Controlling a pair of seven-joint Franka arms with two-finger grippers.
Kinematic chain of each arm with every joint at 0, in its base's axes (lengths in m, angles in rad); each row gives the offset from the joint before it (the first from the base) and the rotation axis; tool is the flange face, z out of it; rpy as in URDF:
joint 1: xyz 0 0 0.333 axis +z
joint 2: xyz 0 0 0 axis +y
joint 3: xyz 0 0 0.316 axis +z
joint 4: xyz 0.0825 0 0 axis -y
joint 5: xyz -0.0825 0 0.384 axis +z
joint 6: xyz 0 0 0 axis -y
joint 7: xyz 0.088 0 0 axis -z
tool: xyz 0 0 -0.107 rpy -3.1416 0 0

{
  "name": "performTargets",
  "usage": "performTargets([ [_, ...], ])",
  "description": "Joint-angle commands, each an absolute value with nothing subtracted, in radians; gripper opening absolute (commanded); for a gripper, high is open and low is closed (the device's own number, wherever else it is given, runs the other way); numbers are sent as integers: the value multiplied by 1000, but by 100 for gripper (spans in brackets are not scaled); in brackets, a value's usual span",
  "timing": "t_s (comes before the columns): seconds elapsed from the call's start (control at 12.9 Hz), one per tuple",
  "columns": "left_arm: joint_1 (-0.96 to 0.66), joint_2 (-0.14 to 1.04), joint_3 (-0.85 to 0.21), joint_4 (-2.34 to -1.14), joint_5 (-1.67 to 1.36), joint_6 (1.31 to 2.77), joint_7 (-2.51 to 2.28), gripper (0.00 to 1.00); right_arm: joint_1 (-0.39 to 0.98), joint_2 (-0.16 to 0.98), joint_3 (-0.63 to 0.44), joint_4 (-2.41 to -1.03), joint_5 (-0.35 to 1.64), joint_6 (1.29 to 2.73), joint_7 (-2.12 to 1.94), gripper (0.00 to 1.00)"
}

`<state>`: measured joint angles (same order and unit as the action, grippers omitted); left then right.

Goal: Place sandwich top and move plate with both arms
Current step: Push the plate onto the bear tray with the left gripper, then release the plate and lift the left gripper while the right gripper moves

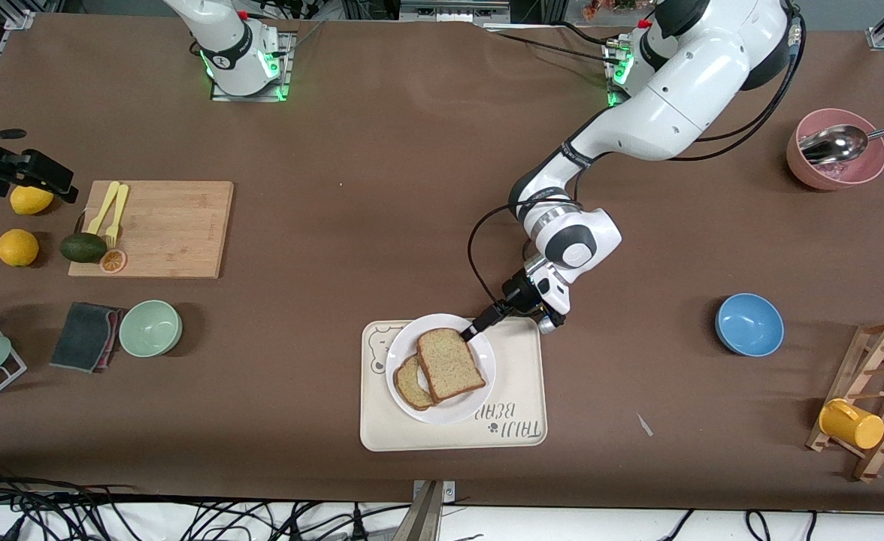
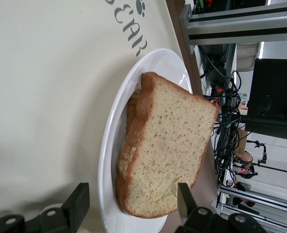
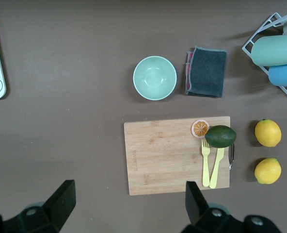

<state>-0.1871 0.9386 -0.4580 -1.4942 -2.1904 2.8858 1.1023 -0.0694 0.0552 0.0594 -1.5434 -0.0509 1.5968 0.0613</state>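
- Small round white plate (image 1: 482, 370): glossy, smooth, ceramic-looking; sheen along its raised rim in the left wrist view (image 2: 109, 145).
- Tan speckled bread slice with darker brown crust (image 1: 449, 364), on the plate: matt, porous crumb; rough crust (image 2: 165, 160).
- Cream rectangular bear-print tray (image 1: 521, 421), under the plate: smooth, matt, plastic-looking.
- Brown table covering (image 1: 382, 173): matt, even, slightly creased.
- Pale rectangular wooden cutting board (image 1: 171, 225), toward the right arm's end from the plate: visible grain, satin finish (image 3: 167, 158).
- Dark grey folded cloth (image 3: 206, 72), near the board: soft, fibrous.
- Silver metal ladle (image 1: 837, 143) in a pink bowl (image 1: 803, 161): polished, reflective.
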Motion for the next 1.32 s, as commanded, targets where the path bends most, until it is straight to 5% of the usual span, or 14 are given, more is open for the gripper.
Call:
performTargets([
  [0.0,-179,858,-459,-1607,-2160,2896,1106,82,-69,49,63,-1542,-54,1600,66,100],
  [0.23,-179,758,-459,-1727,-2160,2896,1104,82,-67,49,66,-1542,-52,1603,66,100],
  [0.62,-187,609,-462,-1855,-2166,2971,1095,99,-66,52,71,-1540,-20,1609,69,100],
  [1.24,-138,393,-460,-2063,-2056,2991,1104,100,-64,64,72,-1543,-18,1631,69,100],
])
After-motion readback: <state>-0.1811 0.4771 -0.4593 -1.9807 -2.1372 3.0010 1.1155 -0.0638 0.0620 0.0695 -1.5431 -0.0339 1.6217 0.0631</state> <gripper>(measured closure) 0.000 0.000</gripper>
